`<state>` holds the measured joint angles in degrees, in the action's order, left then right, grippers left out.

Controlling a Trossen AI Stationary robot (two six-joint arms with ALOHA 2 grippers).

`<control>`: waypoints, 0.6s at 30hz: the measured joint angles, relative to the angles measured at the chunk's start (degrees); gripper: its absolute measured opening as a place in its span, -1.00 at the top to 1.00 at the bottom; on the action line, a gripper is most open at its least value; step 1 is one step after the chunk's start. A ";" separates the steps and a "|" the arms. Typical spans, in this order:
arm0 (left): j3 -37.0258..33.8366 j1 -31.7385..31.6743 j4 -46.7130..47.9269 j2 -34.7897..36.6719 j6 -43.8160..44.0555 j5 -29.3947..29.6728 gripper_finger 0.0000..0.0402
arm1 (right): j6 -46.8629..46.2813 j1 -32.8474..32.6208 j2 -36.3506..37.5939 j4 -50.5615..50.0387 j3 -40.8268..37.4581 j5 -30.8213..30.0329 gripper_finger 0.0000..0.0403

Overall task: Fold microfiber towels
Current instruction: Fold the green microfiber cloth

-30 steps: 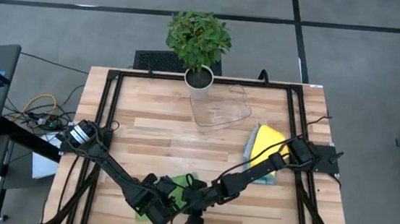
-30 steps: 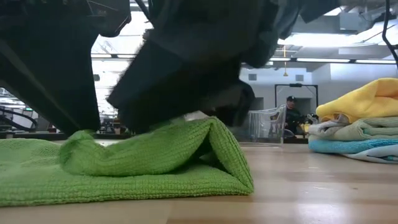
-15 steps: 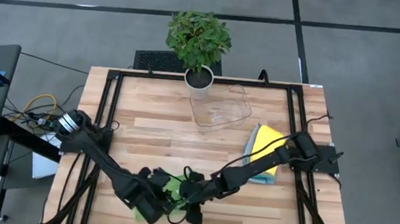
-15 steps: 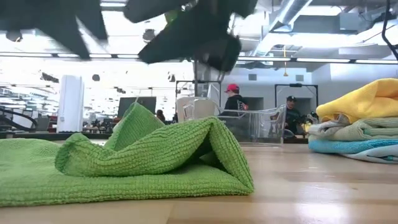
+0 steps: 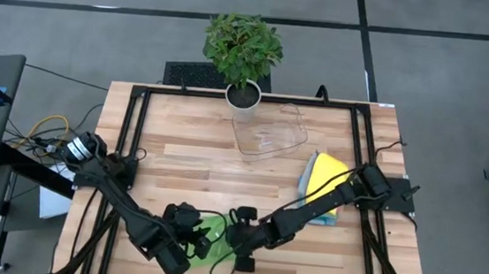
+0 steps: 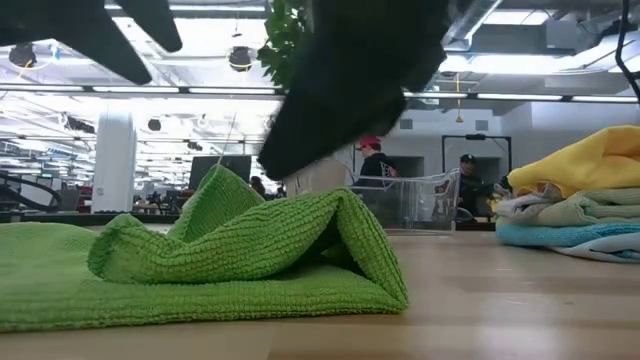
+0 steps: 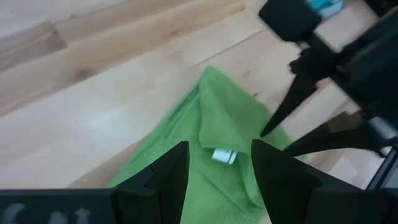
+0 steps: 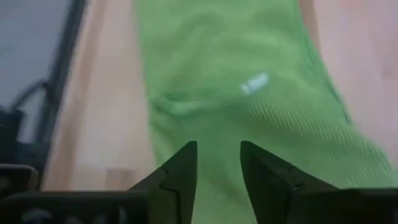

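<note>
My left tool [image 7: 214,171] hangs above the green towel [image 5: 209,240] with its fingers [image 7: 165,177] parted and nothing between them; it is released. My right tool [image 8: 217,165] hangs over the same towel from the 3 o'clock side, fingers [image 8: 180,168] likewise apart with only cloth visible beneath the gap; it is released too. In the high view the left tool [image 5: 184,243] and right tool [image 5: 240,243] flank the towel at the 6 o'clock edge of the desk [image 5: 180,162].

The towel [image 6: 220,255] lies partly folded: one flap is doubled over and stands up in a loose ridge, not flat. Its white label [image 7: 224,155] faces up near the middle.

Step in hand, as I judge it: mid-fold on the green towel, between grasps.

Next move calls for: lower one tool to the raised flap, pinch a single layer at its edge, carry it across and lay it flush; hold the base layer down with the other tool so it does not drag.

The finished stack [image 5: 325,184], yellow on top, sits at 3 o'clock, well apart.
</note>
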<state>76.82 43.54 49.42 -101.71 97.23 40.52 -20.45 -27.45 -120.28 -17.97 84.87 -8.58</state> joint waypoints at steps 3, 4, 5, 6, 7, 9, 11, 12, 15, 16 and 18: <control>-0.14 0.31 -0.18 -0.68 0.77 -0.78 0.17 | 1.32 0.13 -0.05 2.67 0.06 -0.58 0.28; -0.20 0.34 -0.06 -0.68 0.77 -0.91 0.17 | 2.26 0.54 -0.05 3.69 0.06 -1.05 0.28; -0.20 0.34 -0.21 -0.68 0.81 -0.76 0.17 | 3.09 1.07 -0.05 4.52 0.06 -1.72 0.28; -0.20 0.34 -0.22 -0.68 0.95 -0.62 0.17 | 3.90 1.79 -0.05 5.58 0.06 -1.93 0.28; -0.20 0.34 -0.21 -0.68 0.98 -0.61 0.17 | 4.27 2.63 -0.05 6.86 0.06 -1.95 0.28; -0.20 0.34 -0.22 -0.56 1.00 -0.31 0.17 | 4.26 4.23 -0.05 7.44 0.13 -1.93 0.28; -0.20 0.32 -0.26 -0.44 1.53 -0.35 0.17 | 4.15 5.70 -0.05 7.16 0.10 -0.65 0.28; -0.20 0.32 -0.28 -0.44 1.62 -0.45 0.17 | 4.05 6.38 -0.05 7.16 0.10 1.40 0.28; -0.20 0.85 -0.06 -0.31 1.61 -0.66 0.17 | 2.43 7.06 1.11 5.52 -0.01 7.10 0.28; -0.20 1.04 0.20 -0.21 1.59 -0.71 0.17 | 2.21 6.76 1.66 5.76 0.01 7.98 0.28; -0.20 1.23 0.38 -0.15 1.25 -0.86 0.17 | 2.63 5.72 2.81 5.84 0.04 8.18 0.28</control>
<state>76.62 44.77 49.81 -101.86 98.48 39.67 -17.82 -21.73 -117.48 -12.13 84.90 -0.40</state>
